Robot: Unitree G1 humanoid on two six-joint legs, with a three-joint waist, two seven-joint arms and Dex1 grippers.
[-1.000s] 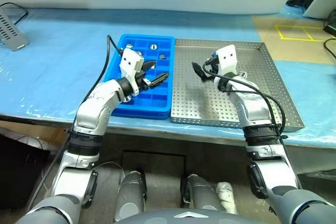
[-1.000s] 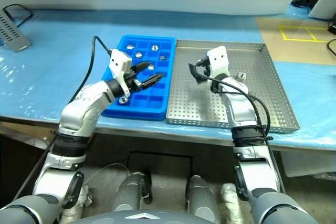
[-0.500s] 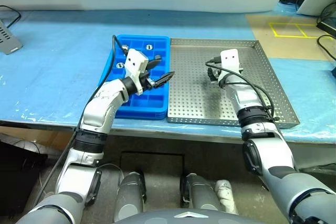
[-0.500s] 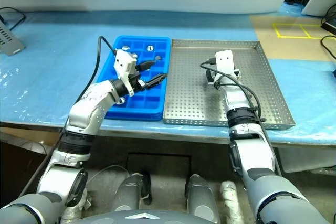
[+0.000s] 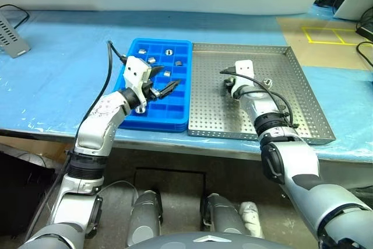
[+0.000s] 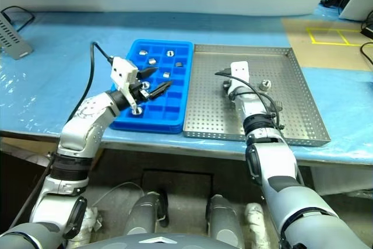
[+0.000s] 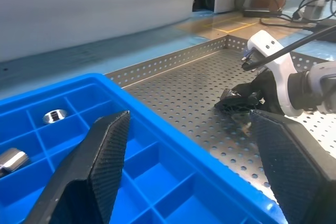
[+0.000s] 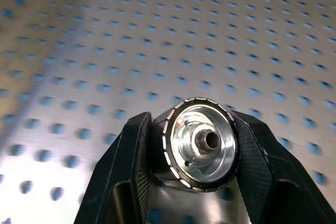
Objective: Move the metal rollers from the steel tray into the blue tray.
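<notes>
left eye view showed a grey device [image 5: 11, 29] at the far left edge of the table [image 5: 58, 74], which was covered in blue film. next came the blue tray [image 5: 156, 106], its grid of small square compartments mostly bare; five metal rollers [image 5: 166, 74] lay in cells toward its far end, two near the far rim [image 5: 168, 52], two in the next row [image 5: 151, 59] [image 5: 179, 62], and another sat in a near cell by the left arm [image 5: 140, 109]. the left gripper [image 5: 158, 86] hung above the blue tray's middle with its fingers [image 7: 100, 161] spread wide and nothing between them.

the steel tray [image 5: 291, 121] lay just beside the blue tray on its right, rims nearly touching. the right gripper [image 8: 193, 150] was low over the perforated floor in the steel tray's left-middle part, and the right wrist view showed its two fingers [image 8: 128, 166] pressed against the sides of a ridged roller [image 8: 202, 142], centre hole facing the camera, right at the sheet metal. two more rollers [image 5: 268, 82] sat loose on the steel tray just to the right of that gripper. yellow tape marks [image 5: 326, 35] lay on a tan patch at the far right.
</notes>
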